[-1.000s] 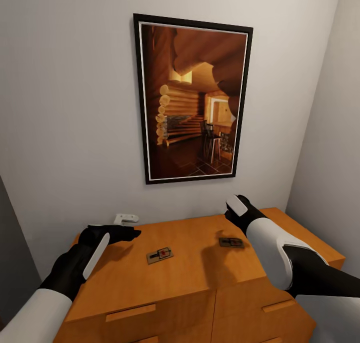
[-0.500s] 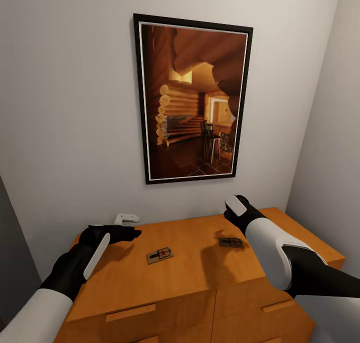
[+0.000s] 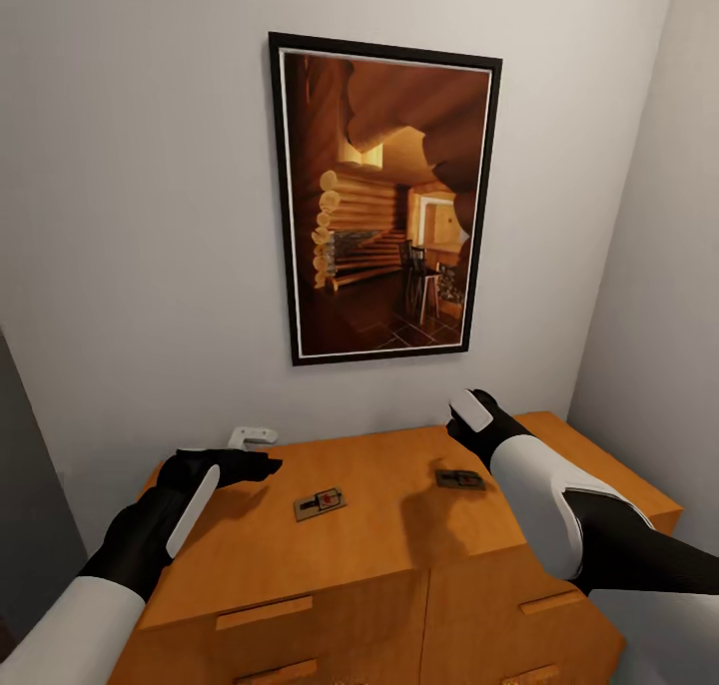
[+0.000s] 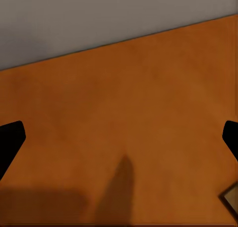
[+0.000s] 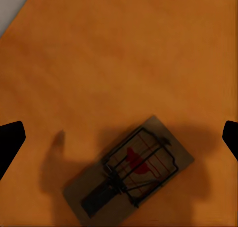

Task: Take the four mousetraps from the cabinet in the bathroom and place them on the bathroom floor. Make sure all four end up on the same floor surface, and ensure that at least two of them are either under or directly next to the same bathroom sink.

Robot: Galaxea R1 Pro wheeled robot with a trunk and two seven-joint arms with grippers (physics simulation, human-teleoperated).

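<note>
Setting: pale wall (image 3: 150, 216) with a dark-framed picture (image 3: 384, 201) of a log interior, above the cabinet (image 3: 359, 555)
Cabinet: orange-brown wood, wide flat top, drawer fronts with slim handles below; a small white fitting (image 3: 252, 435) seen at its back edge is part of the left gripper
Left gripper (image 3: 262, 465): hovers low over the top's left part; both finger tips sit wide apart in the left wrist view, so it is spread and empty
Right gripper (image 3: 461, 427): held above the top's right part, jaws likewise parted with nothing between them
Mousetraps: two lie flat on the top, well apart; one (image 3: 320, 502) near the middle, between the arms, the other (image 3: 459, 479) just below the right gripper
Trap detail: tan board (image 5: 130, 175), dark wire spring frame, red patch at centre, lying askew to the fingers in the right wrist view
Risk, grip: a thin flat board gives little edge to pinch; fingers closing askew would likely skid it across the smooth wood
Risk, edge: a nudged trap could slide off the top
Risk, count: four are needed, two are seen
</note>
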